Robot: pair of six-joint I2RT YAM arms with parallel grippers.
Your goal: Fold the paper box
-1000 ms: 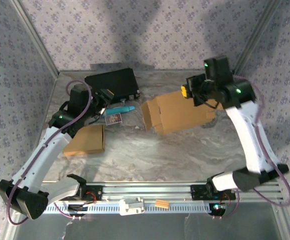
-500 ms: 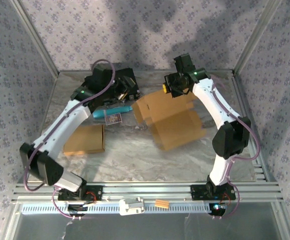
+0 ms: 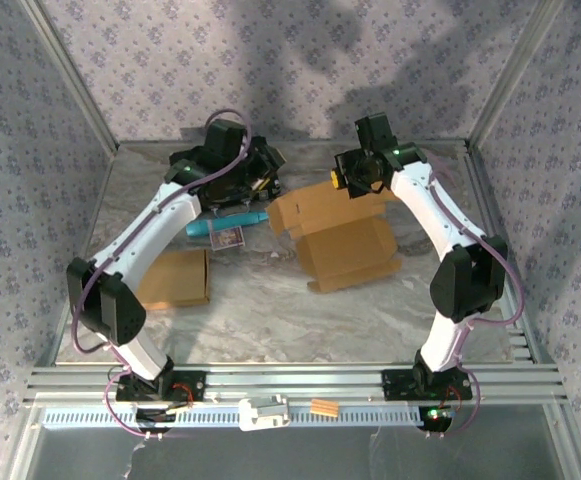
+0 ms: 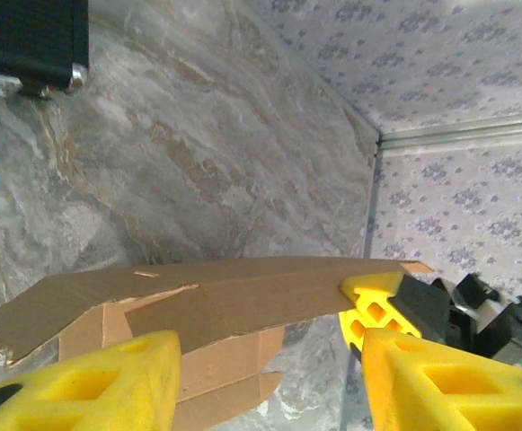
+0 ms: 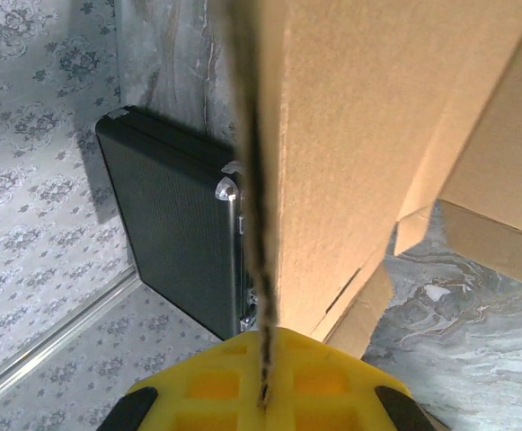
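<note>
The paper box, toward the back of the desk, is pinched at its raised rear edge by the closed right gripper. The left gripper is seen half open, empty, just beside it. Open marbled surface is found in front.

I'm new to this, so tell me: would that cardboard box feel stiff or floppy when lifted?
Probably light: the right fingers hold the box by one thin edge. Likely floppy: its long panel bows and the end flap droops. Flat sides, so it shouldn't roll.
</note>
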